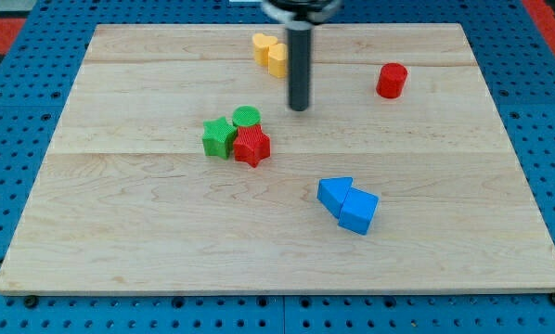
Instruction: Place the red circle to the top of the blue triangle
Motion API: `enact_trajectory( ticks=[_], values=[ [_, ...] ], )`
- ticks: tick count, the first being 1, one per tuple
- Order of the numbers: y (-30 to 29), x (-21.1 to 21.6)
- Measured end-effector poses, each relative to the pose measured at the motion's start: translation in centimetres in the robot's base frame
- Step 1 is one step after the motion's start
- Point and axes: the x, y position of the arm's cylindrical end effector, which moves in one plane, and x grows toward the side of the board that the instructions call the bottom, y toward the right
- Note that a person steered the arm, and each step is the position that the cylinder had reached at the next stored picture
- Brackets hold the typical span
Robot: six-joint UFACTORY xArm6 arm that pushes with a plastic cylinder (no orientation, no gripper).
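Note:
The red circle (391, 81) is a short red cylinder at the view's upper right of the wooden board. The blue triangle (333, 194) lies at the lower middle-right, touching a blue cube (359, 211) on its right. My tip (300, 108) is at the upper middle, about a hundred pixels left of the red circle and slightly lower, and well above the blue triangle. It touches no block.
Two yellow blocks (270, 52) sit together near the top edge, just left of the rod. A green star (219, 137), a green circle (246, 118) and a red star (251, 146) cluster at the middle left. The board (120, 232) rests on a blue pegboard.

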Motion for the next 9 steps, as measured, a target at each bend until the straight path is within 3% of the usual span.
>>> enact_trajectory(
  ticks=[2, 3, 5, 9],
  values=[
    [17.7, -2.4],
    [20.5, -6.7],
    [13.6, -7.5],
    [3.6, -1.5]
  ],
)
